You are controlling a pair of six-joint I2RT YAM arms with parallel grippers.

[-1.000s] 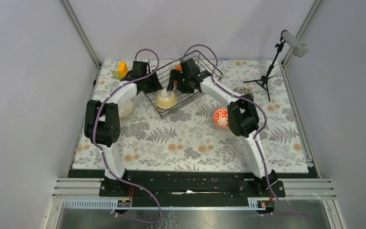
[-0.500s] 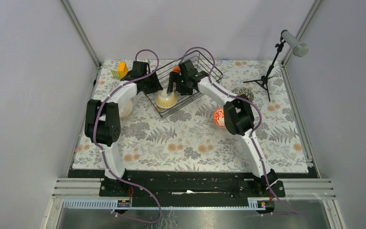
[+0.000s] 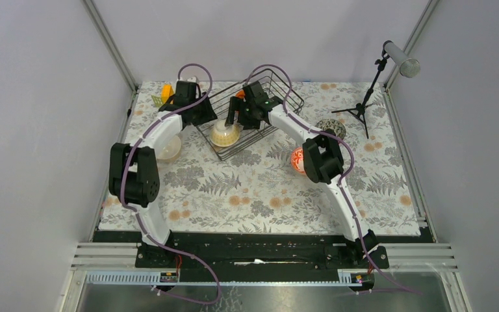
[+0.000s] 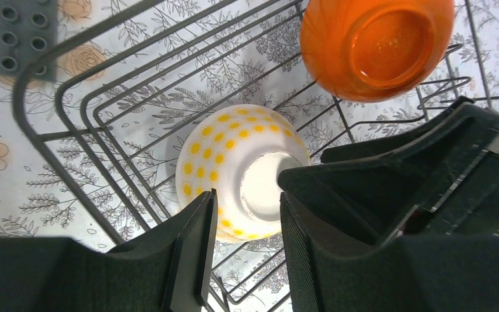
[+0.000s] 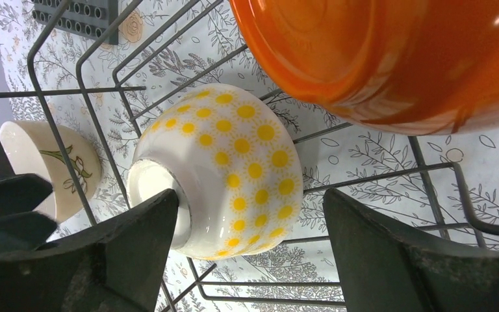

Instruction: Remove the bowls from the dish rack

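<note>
The dish rack [image 3: 260, 110] holds a white bowl with yellow dots [image 3: 225, 133] lying on its side and an orange bowl [image 3: 240, 94] behind it. My left gripper [image 3: 208, 117] hangs at the rack's left side, open and empty; the dotted bowl's foot [image 4: 260, 185] shows just beyond its tips [image 4: 248, 218]. My right gripper [image 5: 250, 224] is wide open with the dotted bowl [image 5: 234, 156] between its fingers; the left finger [image 5: 136, 247] is at the bowl's foot. The orange bowl [image 5: 390, 58] sits just above it and also shows in the left wrist view [image 4: 377, 45].
Out on the table stand a beige bowl [image 3: 169, 148] left of the rack, a red-patterned bowl [image 3: 297, 159] and a speckled bowl [image 3: 330, 125] at the right. A yellow block [image 3: 166, 93] and a grey studded plate [image 4: 13, 36] lie far left. A tripod [image 3: 364, 104] stands far right.
My right gripper has moved left, down to the dotted bowl. My left arm has barely moved, staying at the rack's left side.
</note>
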